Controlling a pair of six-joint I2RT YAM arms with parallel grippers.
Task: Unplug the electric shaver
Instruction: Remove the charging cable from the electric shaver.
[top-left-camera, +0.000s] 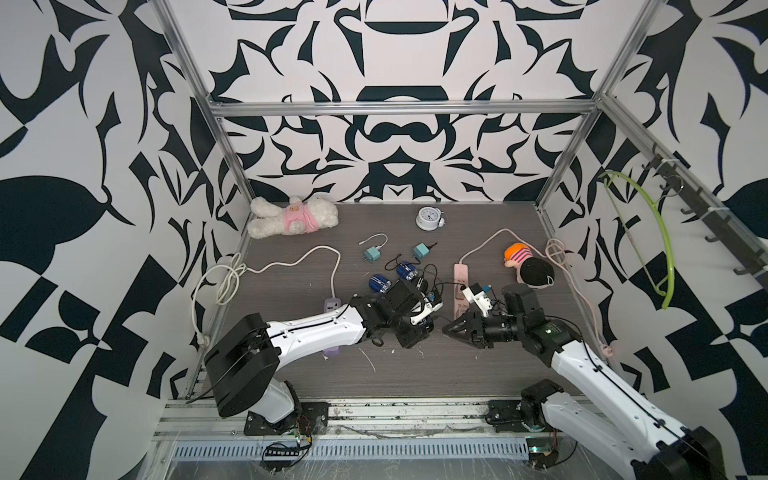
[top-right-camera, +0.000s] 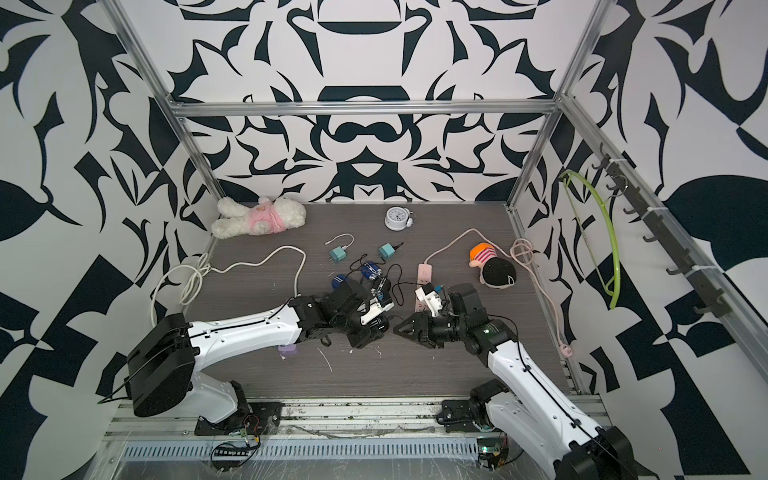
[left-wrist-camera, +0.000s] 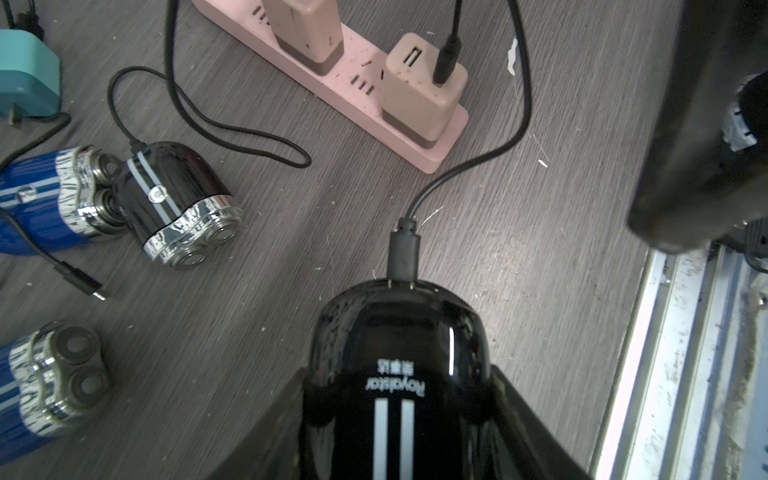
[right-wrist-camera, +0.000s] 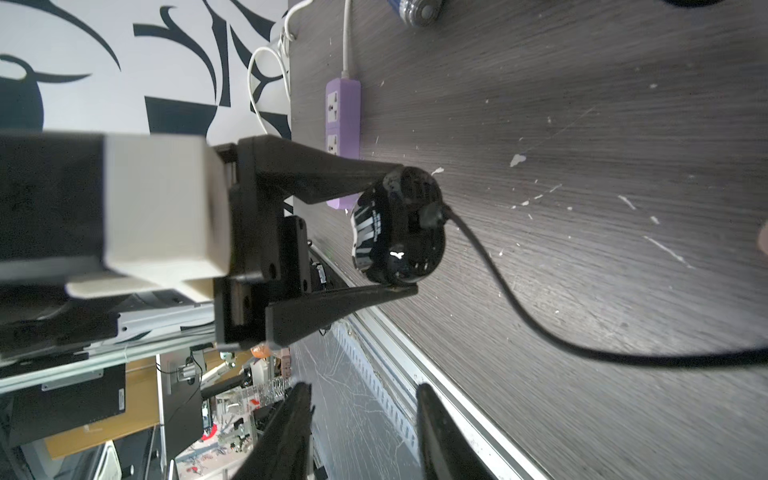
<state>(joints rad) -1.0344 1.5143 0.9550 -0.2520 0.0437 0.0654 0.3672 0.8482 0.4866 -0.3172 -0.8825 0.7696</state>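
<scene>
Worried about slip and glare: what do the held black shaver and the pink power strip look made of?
Black shaver: likely glossy hard plastic; sharp light reflections on its shell. Pink power strip: probably matte plastic; dull, even surface with dark specks.

Spare shavers (left-wrist-camera: 178, 203) flank the cable (left-wrist-camera: 404, 253); bare tabletop (left-wrist-camera: 561, 270) opposite.

Glossy black shaver (left-wrist-camera: 399, 374) with two white stripes, clamped sideways in my left hand (right-wrist-camera: 398, 232). Its black cable plug (left-wrist-camera: 403, 253) sits pushed into the rounded end.
</scene>
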